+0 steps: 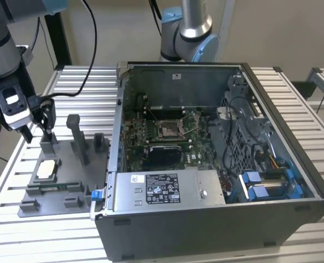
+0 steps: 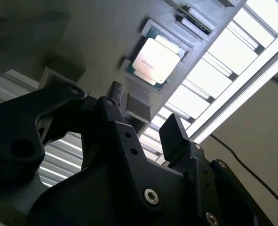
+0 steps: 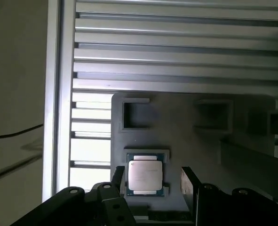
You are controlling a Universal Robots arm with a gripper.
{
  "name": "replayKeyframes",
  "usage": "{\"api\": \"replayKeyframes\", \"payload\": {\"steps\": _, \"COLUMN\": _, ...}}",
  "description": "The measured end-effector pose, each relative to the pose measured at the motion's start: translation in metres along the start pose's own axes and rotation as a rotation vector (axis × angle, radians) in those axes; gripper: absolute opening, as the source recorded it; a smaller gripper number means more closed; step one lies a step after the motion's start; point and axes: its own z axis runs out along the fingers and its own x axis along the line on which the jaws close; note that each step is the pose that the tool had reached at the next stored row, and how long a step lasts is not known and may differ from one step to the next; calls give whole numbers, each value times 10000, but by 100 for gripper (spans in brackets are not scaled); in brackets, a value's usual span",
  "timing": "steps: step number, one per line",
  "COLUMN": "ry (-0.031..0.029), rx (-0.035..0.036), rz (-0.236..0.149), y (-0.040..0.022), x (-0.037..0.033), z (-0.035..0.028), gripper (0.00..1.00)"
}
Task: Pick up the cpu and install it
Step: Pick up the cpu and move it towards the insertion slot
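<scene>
The cpu (image 1: 46, 169) is a small square chip with a pale metal top. It lies flat in a recess of the grey fixture tray (image 1: 68, 189) at the exterior view's left, and both wrist views show it too (image 2: 156, 60) (image 3: 145, 175). My gripper (image 1: 38, 129) hangs above the tray's far end, a little beyond the cpu and clear of it. Its two dark fingers (image 3: 188, 184) stand apart with nothing between them, as the second wrist view (image 2: 146, 115) confirms. The metal-framed socket (image 1: 170, 129) sits on the motherboard inside the open computer case (image 1: 216, 219).
Upright grey posts (image 1: 75, 131) rise from the tray close to my fingers. The case wall (image 1: 117, 126) stands between the tray and the motherboard. A second arm's base (image 1: 192, 33) is behind the case. Slatted aluminium table (image 1: 85, 82) lies all around.
</scene>
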Motion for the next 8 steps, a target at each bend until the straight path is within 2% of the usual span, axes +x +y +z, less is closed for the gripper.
{"api": "replayKeyframes", "payload": {"steps": 8, "ry": 1, "rx": 0, "rz": -1, "y": -21, "x": 3, "z": 144, "gripper": 100}}
